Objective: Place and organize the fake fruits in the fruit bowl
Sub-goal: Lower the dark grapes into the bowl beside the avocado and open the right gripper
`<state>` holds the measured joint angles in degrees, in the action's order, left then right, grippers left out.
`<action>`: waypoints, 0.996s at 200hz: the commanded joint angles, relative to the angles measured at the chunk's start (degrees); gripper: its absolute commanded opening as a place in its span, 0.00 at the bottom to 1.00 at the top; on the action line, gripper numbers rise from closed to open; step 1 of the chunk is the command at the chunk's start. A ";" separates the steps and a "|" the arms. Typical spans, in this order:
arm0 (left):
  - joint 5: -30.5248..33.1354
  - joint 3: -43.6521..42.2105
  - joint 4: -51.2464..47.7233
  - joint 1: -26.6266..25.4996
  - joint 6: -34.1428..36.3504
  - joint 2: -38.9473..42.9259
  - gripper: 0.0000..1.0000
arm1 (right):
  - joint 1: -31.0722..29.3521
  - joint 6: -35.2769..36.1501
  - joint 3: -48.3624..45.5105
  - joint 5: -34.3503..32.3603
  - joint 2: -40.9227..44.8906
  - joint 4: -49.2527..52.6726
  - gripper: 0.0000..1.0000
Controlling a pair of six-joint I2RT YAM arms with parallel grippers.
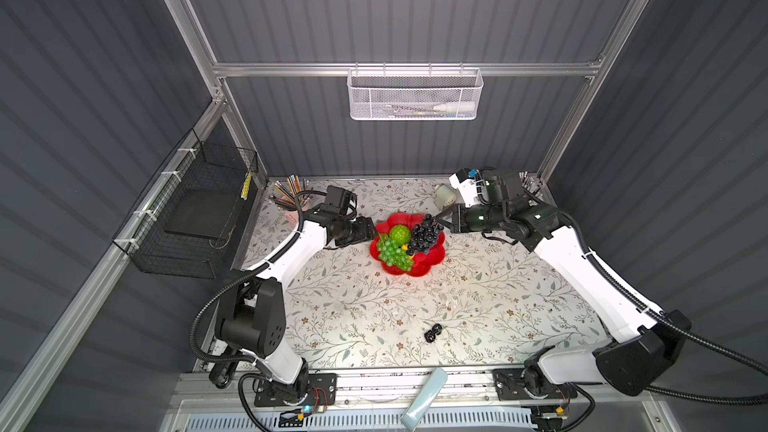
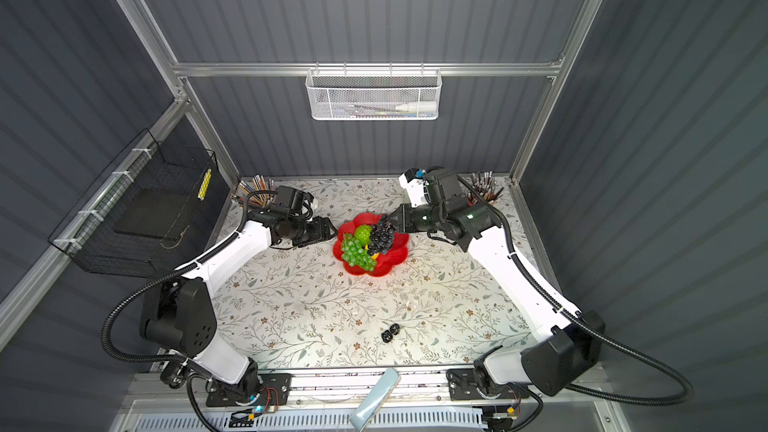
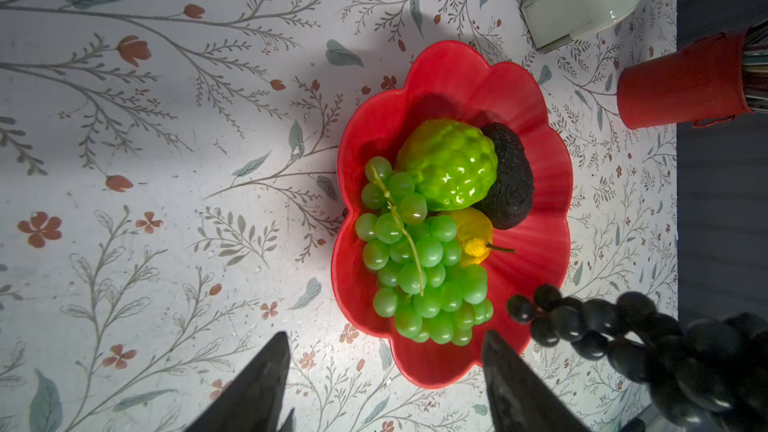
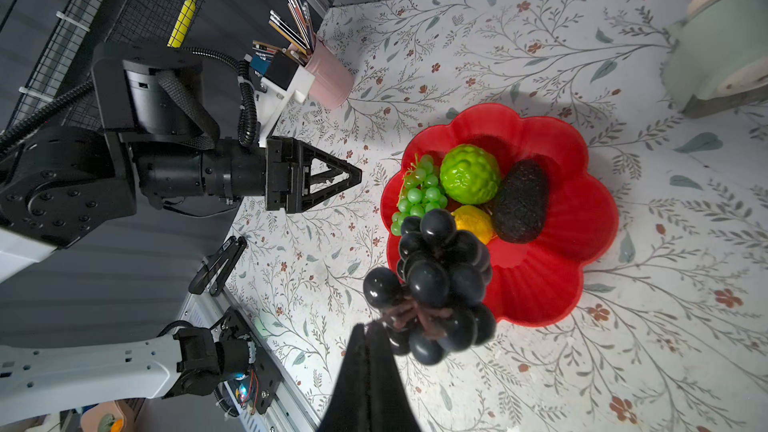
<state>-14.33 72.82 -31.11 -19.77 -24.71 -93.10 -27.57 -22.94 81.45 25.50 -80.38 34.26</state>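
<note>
The red flower-shaped fruit bowl (image 1: 419, 270) (image 3: 453, 76) sits mid-table toward the back. In it lie a green grape bunch (image 1: 392, 253) (image 3: 415, 268), a lime-green scaly ball (image 1: 400, 234) (image 4: 469, 174), a black bumpy oval (image 3: 509, 184) and a small yellow fruit (image 3: 473, 238). My right gripper (image 1: 436, 224) (image 4: 374, 328) is shut on the stem of the dark-purple grape bunch (image 1: 424, 234) (image 4: 440, 276), which hangs over the bowl's right side. At the bowl's left rim my left gripper (image 1: 376, 234) (image 3: 386, 334) is open and holds nothing. A tiny black berry cluster (image 1: 433, 332) lies on the table near the front.
A pink pencil cup (image 1: 297, 205) stands at the back left and a red pencil cup (image 2: 484, 195) at the back right. A mint-green object (image 1: 444, 195) sits behind the bowl. A black wire basket (image 1: 195, 209) hangs on the left wall.
</note>
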 commanded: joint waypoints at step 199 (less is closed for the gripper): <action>0.85 -2.57 -0.17 0.29 -0.85 2.33 0.73 | -0.37 -7.79 -7.21 11.66 -6.46 -15.09 0.00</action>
<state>-13.82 71.22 -30.72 -19.77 -24.73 -92.55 -28.47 -30.55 74.83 34.22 -85.82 21.87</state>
